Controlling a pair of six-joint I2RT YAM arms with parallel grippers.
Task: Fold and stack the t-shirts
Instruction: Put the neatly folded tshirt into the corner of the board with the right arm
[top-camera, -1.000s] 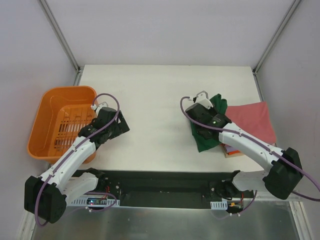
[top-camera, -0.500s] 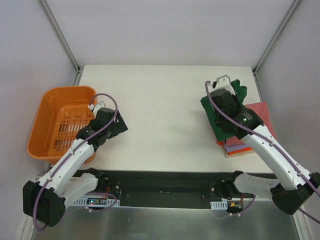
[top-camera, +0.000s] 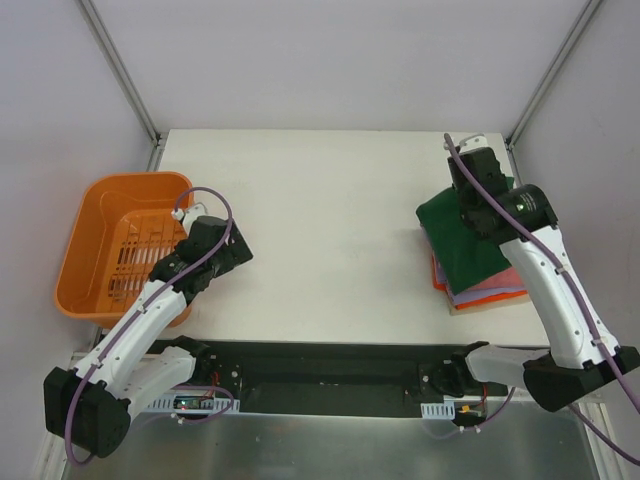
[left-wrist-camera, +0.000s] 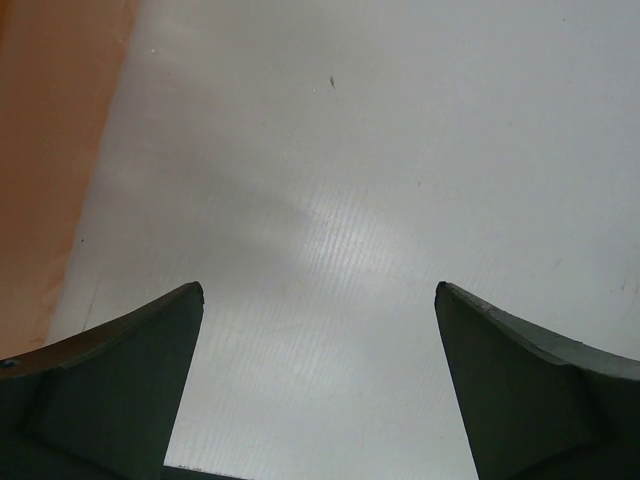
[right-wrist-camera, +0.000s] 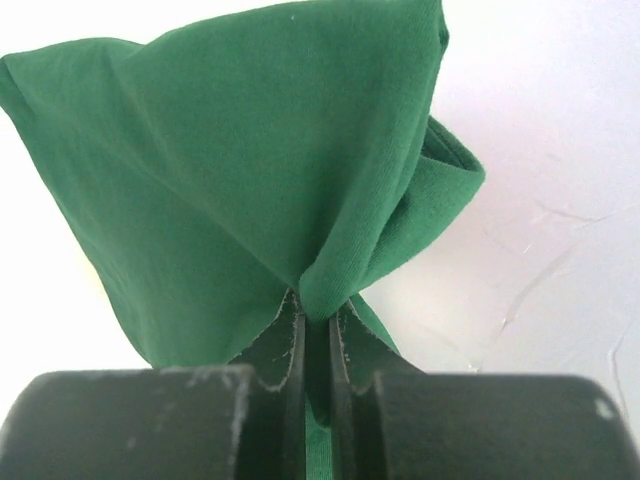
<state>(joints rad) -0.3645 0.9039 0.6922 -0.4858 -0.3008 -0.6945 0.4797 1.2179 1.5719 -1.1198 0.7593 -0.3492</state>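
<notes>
Top external view: dark green t-shirt (top-camera: 462, 240) lies draped over the folded t-shirts (top-camera: 492, 296) at the tabletop's (top-camera: 320, 200) right edge, pinched in the right gripper (right-wrist-camera: 318, 320), not yet released; left gripper (left-wrist-camera: 320, 295) spread, empty; task judged nearly complete.

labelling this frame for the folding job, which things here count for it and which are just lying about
Belongs to the job:
- green t-shirt, pinched in the shut right gripper and draped over the stack
- folded stack of pink, lavender and orange shirts under it

Just lying about:
- orange basket at the left edge of the table
- left gripper, open above the table, holding nothing
</notes>
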